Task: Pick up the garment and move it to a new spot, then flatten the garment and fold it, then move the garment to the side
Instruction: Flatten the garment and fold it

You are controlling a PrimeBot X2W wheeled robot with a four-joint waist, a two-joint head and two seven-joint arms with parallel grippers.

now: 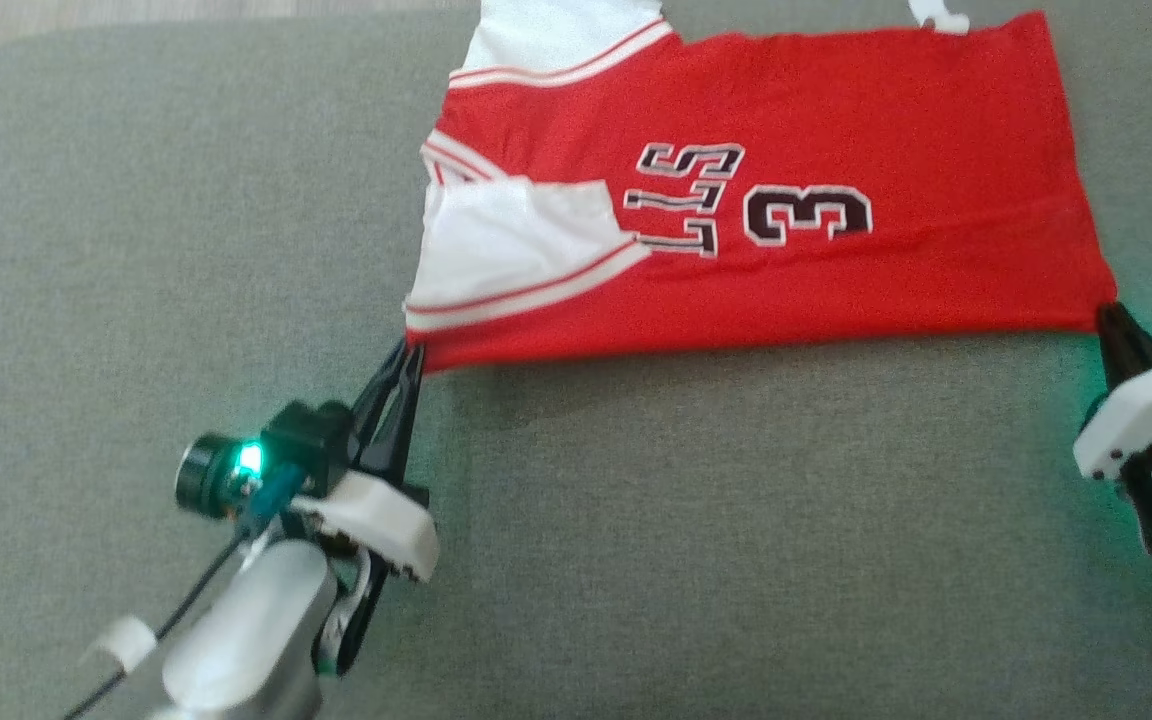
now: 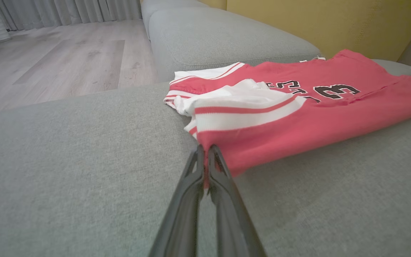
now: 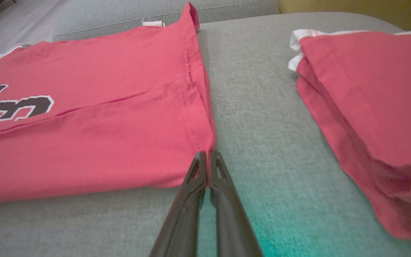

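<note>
Grey sofa cushion [image 1: 636,550], wood floor [image 2: 66,60] beyond, yellow wall [image 2: 316,21], red jersey [image 1: 936,120]

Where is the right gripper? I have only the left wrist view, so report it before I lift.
Observer: The right gripper is shut on the jersey, at the near corner of its hem.
Operator: Tell me what lies past that hem.
Observer: A second red garment with white trim at its far end lies apart from the jersey, with a strip of bare grey cushion between them.
Operator: Check my grip from above.
Observer: In the head view the left gripper pinches the near corner at the sleeve end, and the near edge runs straight across to the right gripper.
</note>
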